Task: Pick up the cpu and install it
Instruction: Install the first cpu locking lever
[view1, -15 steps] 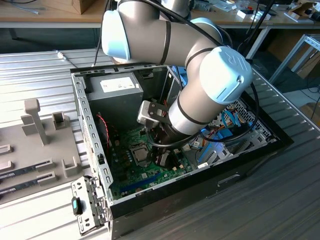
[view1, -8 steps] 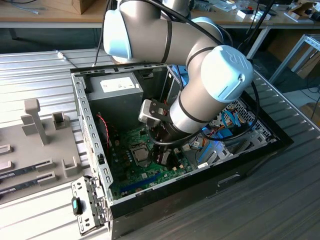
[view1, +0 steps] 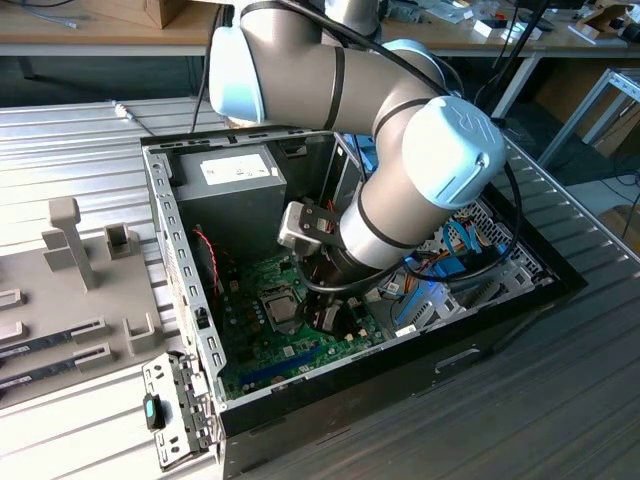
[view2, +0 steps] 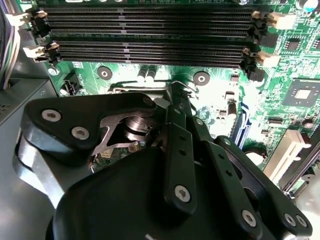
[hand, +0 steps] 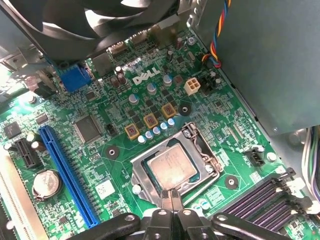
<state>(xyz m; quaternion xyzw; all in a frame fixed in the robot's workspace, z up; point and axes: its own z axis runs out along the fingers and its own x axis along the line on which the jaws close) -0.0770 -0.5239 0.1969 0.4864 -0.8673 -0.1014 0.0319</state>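
Observation:
The cpu is a silver-grey square lying flat inside the silver metal socket frame on the green motherboard. In the first wrist view my gripper has its two thin fingertips pressed together, and their tips are at the cpu's near edge. I see nothing held between them. The second wrist view looks over the gripper's black body, where the fingers point down at the socket area. In the exterior view the arm reaches into the open computer case, with the cpu just to the exterior view's left of the gripper.
Empty memory slots run beside the socket. A blue expansion slot, a coin battery and a case fan surround it. The power supply sits at the case's back. A grey holder fixture stands outside the case.

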